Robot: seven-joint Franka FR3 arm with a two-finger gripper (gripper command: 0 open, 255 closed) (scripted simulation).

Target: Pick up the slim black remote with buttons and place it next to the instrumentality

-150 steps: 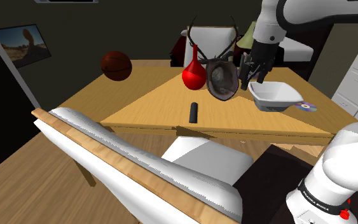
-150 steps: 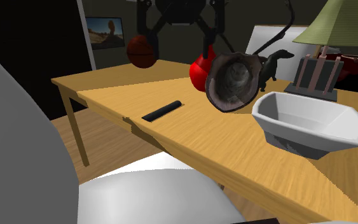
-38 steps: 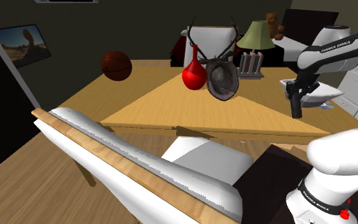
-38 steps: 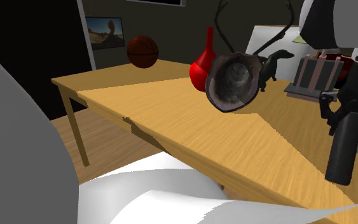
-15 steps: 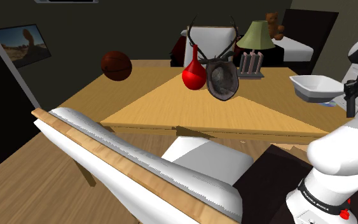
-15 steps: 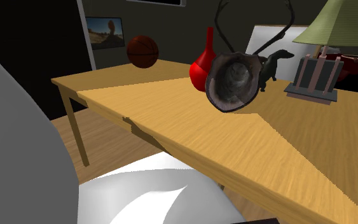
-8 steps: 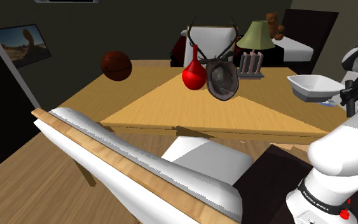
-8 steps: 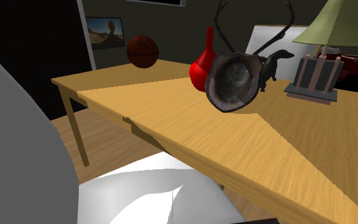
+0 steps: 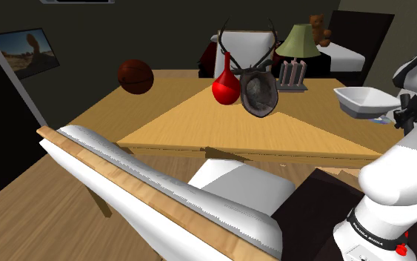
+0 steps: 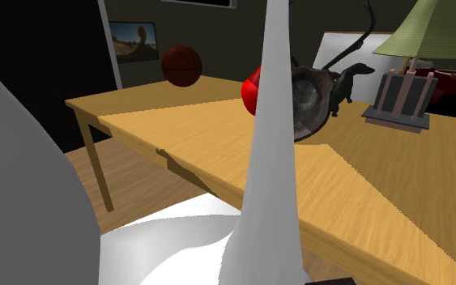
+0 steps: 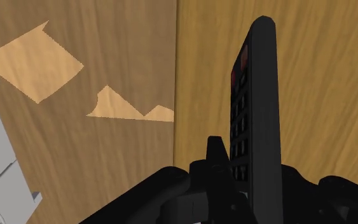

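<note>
In the wrist view, the slim black remote (image 11: 258, 108) with rows of dark buttons and a red one near its far end stands clasped between my black fingers (image 11: 216, 159). My gripper (image 11: 250, 184) is shut on it, above wooden surfaces. In the shoulder view the gripper (image 9: 408, 113) hangs at the far right, just past the table's right end, and the arm's white link partly covers it. A white bowl (image 9: 362, 100) sits at that end of the table, close beside the gripper. I cannot tell which object is the instrumentality.
On the table (image 9: 199, 111) stand a red vase (image 9: 224, 87), a dark round piece with antlers (image 9: 258, 93), a basketball (image 9: 135, 76), a green lamp (image 9: 297, 41) and a small rack (image 10: 400, 97). A chair back (image 9: 140, 185) fills the foreground. A white arm part (image 10: 270, 162) crosses the second exterior view.
The gripper with the remote drew back slightly toward the arm's white link at the shoulder view's right. A white arm part swung into the second exterior view. The bowl shifted slightly left.
</note>
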